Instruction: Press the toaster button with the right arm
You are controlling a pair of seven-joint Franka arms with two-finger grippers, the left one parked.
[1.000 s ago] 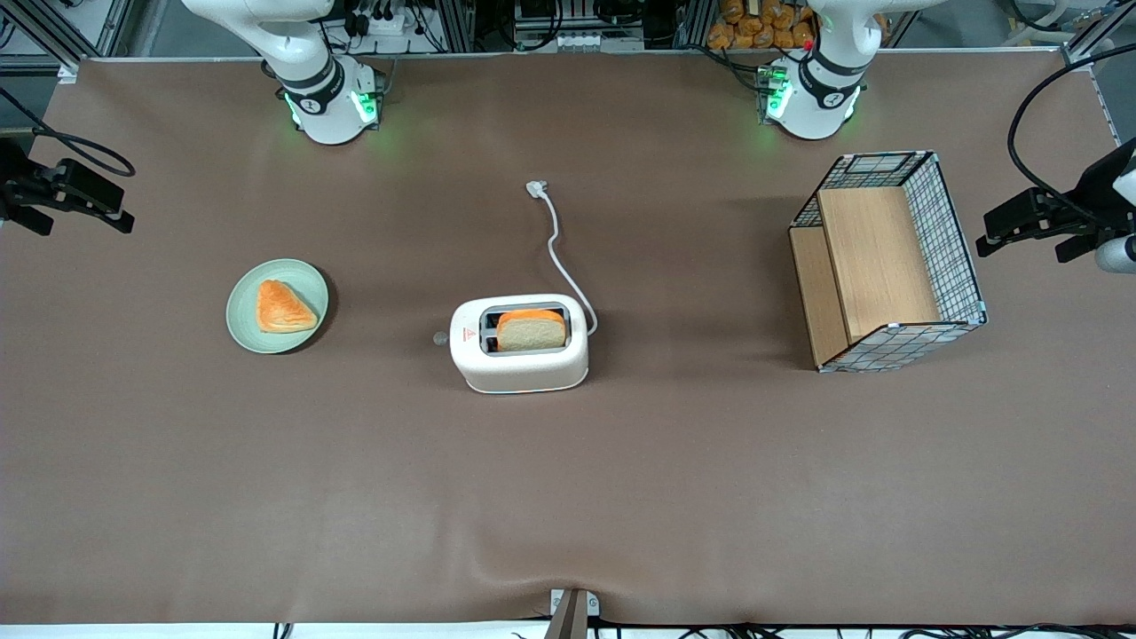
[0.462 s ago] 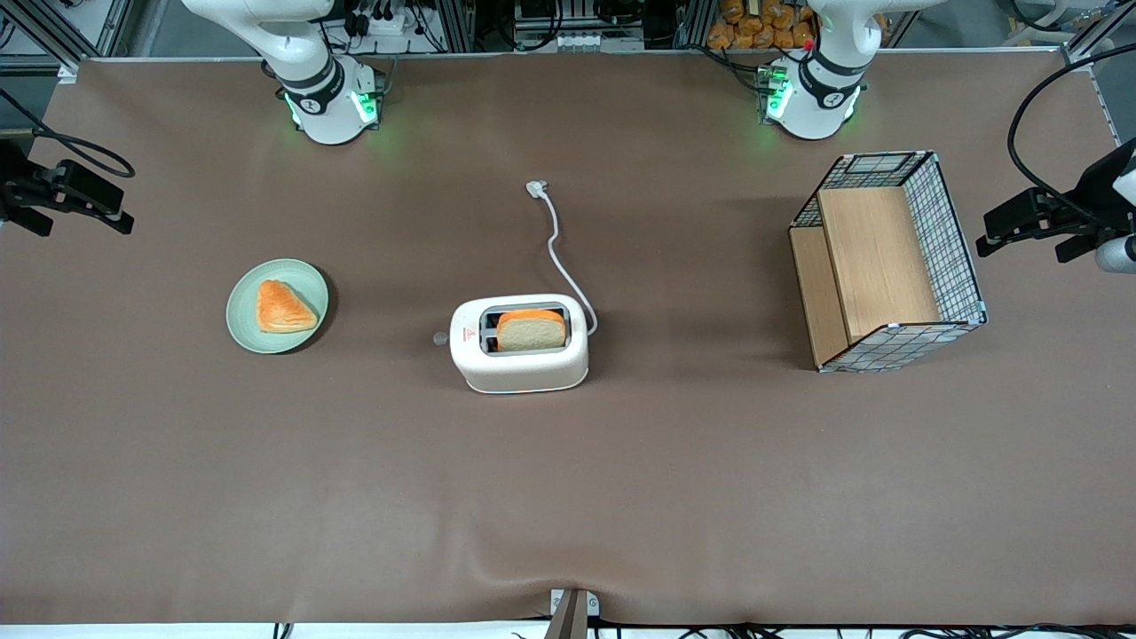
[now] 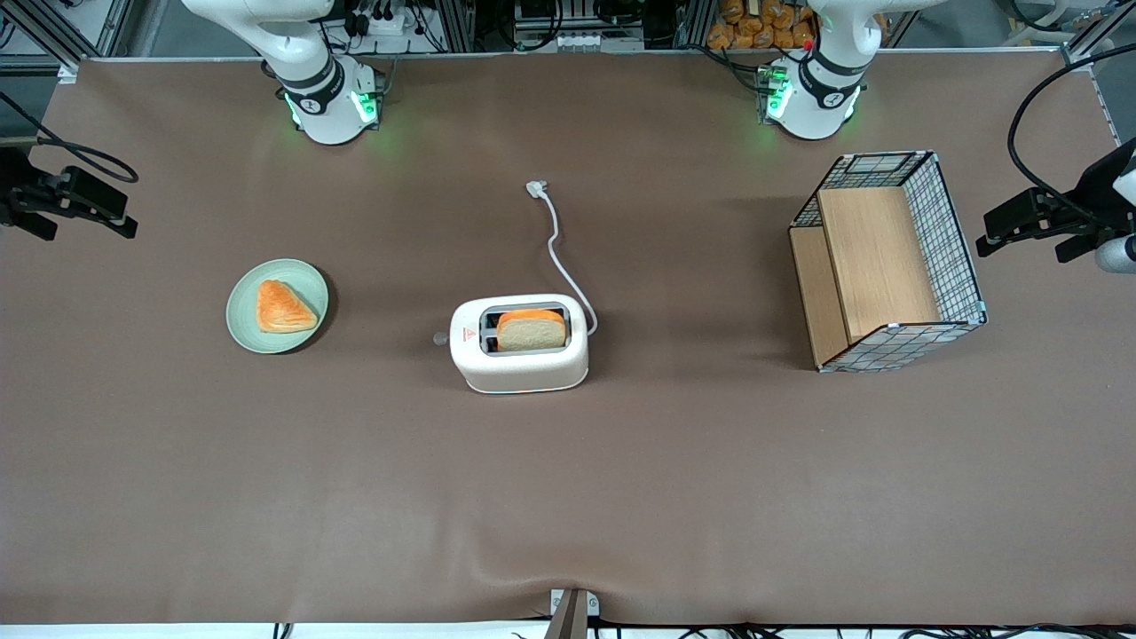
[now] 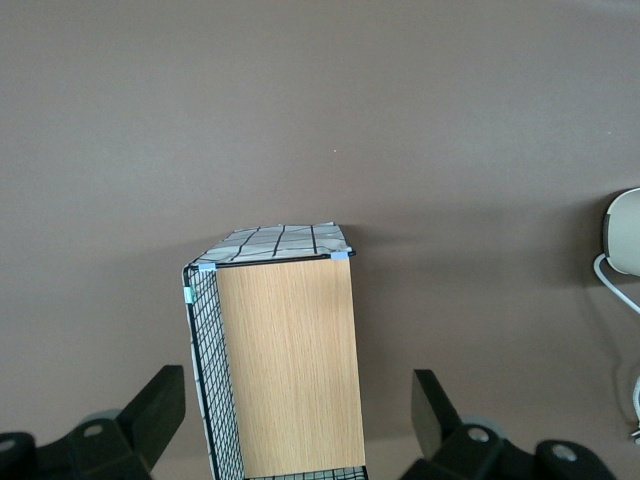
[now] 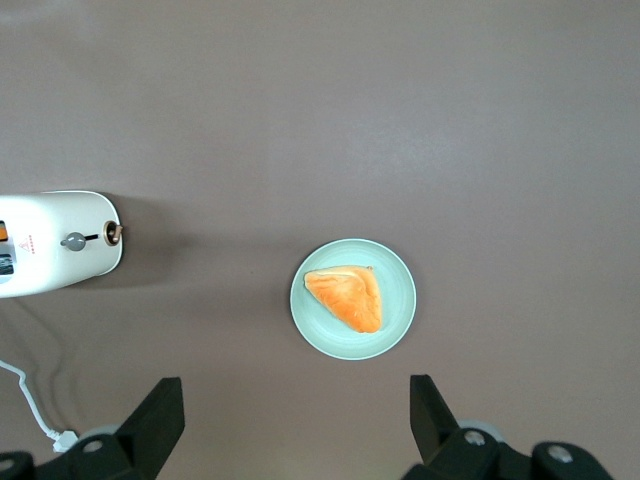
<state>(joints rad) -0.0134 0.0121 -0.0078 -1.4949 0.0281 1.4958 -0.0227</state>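
Observation:
The cream-white toaster (image 3: 519, 355) stands mid-table with a slice of bread in one slot. Its small grey button (image 3: 438, 337) sticks out of the narrow end by the red mark, on the side toward the working arm. In the right wrist view the toaster (image 5: 60, 255) and its button (image 5: 73, 241) show from above. My right gripper (image 3: 67, 200) hangs high near the working arm's end of the table, far from the toaster. It is open and empty (image 5: 295, 425), with its fingers (image 5: 160, 415) wide apart over bare table beside the green plate.
A green plate (image 3: 244, 328) with an orange pastry (image 3: 282, 306) lies between the gripper and the toaster. The toaster's white cord (image 3: 559, 240) runs toward the arm bases. A wire basket with wooden panels (image 3: 887, 262) stands toward the parked arm's end.
My right gripper has shifted very slightly. The toaster, plate and basket have not moved.

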